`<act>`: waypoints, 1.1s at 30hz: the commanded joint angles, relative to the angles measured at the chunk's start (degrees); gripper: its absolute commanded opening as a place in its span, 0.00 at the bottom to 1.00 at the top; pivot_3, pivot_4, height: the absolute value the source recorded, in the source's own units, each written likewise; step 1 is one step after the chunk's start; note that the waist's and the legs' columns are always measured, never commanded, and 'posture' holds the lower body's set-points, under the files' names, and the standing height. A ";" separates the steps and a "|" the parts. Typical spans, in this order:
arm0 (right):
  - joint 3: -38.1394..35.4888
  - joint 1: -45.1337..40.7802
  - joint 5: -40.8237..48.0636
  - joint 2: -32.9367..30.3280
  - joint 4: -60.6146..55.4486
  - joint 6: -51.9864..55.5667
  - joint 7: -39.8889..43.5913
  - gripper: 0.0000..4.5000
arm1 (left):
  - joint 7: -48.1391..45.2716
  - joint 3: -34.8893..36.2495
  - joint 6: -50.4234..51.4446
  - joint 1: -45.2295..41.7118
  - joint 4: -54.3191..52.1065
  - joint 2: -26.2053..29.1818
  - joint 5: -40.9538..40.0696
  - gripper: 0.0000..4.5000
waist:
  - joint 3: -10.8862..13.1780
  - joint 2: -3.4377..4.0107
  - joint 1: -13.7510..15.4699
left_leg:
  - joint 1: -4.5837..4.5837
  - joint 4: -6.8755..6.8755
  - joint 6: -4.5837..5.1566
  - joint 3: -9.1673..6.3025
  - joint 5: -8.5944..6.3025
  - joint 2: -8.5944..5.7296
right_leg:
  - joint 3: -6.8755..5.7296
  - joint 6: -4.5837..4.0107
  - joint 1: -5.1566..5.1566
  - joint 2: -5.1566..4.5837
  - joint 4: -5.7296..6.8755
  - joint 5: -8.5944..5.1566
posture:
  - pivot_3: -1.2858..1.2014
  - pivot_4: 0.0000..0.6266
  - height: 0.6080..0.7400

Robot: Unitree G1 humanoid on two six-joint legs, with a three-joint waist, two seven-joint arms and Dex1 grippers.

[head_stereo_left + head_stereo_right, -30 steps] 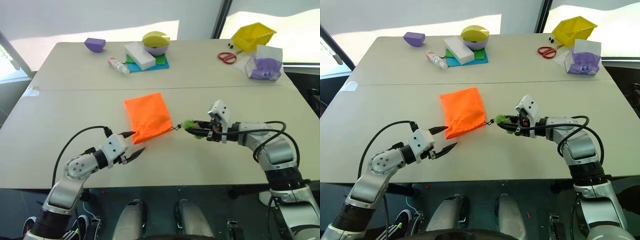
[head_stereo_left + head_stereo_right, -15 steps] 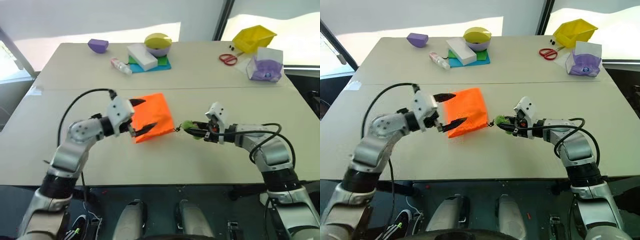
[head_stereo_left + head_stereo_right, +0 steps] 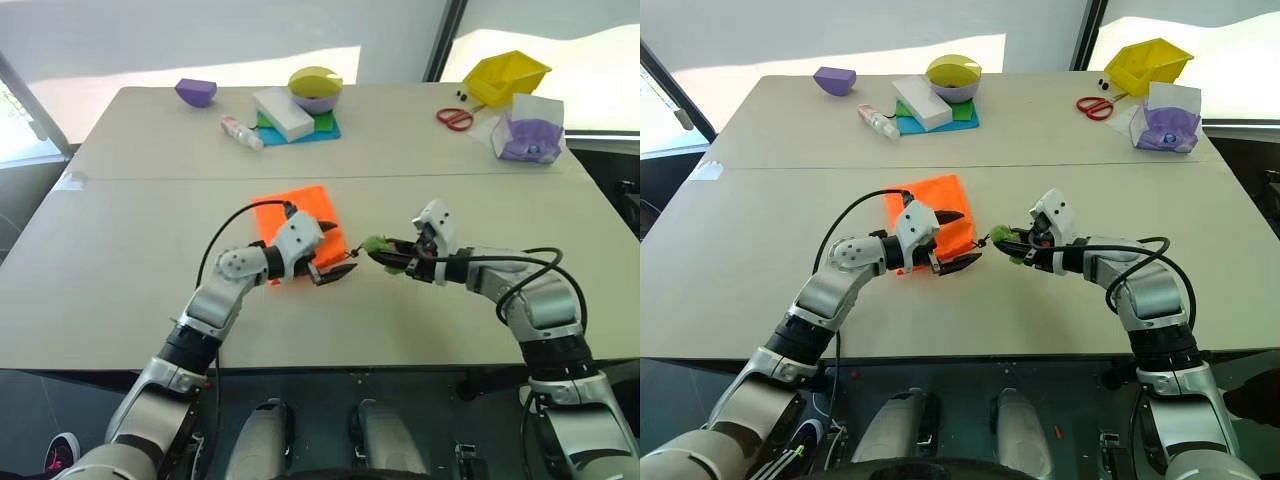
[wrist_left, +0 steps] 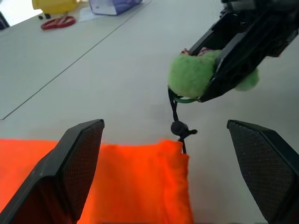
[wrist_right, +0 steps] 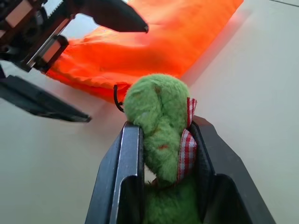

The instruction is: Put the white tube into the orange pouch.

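Orange pouch lies flat at table centre. Left gripper, fingers spread wide, hovers over its 4 o'clock corner. Right gripper at 3 o'clock pinches the green charm. Bottle, white block, bowl, scissors sit toward 12 o'clock.

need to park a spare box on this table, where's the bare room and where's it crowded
Bare: the near-left stretch of the table, left of the orange pouch, and the near edge below both claws. Crowded: the far edge, from the purple wedge past the white block to the scissors and yellow bin.
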 commanded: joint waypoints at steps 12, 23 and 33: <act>-4.29 -1.94 6.47 -0.04 -7.42 5.63 -2.62 0.00 | 0.75 -1.18 -4.63 -3.24 6.75 -4.53 4.49 0.89 | 0.01 -0.01 0.00 | -0.03 -0.03 0.00 -0.01 0.00 0.01 | 0.00 0.01 -0.04 -0.01 0.00 0.00 | 0.52 0.24 1.00; -2.57 -1.39 5.53 0.00 -6.75 4.69 -2.69 0.00 | 0.32 -0.16 -4.14 -2.61 4.73 -3.81 3.97 0.50 | 0.01 -0.01 -0.03 | -0.03 -0.04 0.00 -0.01 0.00 0.01 | 0.00 0.01 -0.05 -0.01 -0.01 0.00 | 0.52 0.24 1.00; -1.83 -1.53 4.39 0.05 -5.54 2.87 -2.65 0.00 | 0.21 0.23 -3.93 -2.02 3.79 -3.33 4.25 0.50 | 0.01 -0.01 -0.01 | -0.03 -0.04 0.00 -0.01 0.00 0.01 | 0.00 0.01 -0.05 -0.01 -0.01 0.00 | 0.52 0.24 1.00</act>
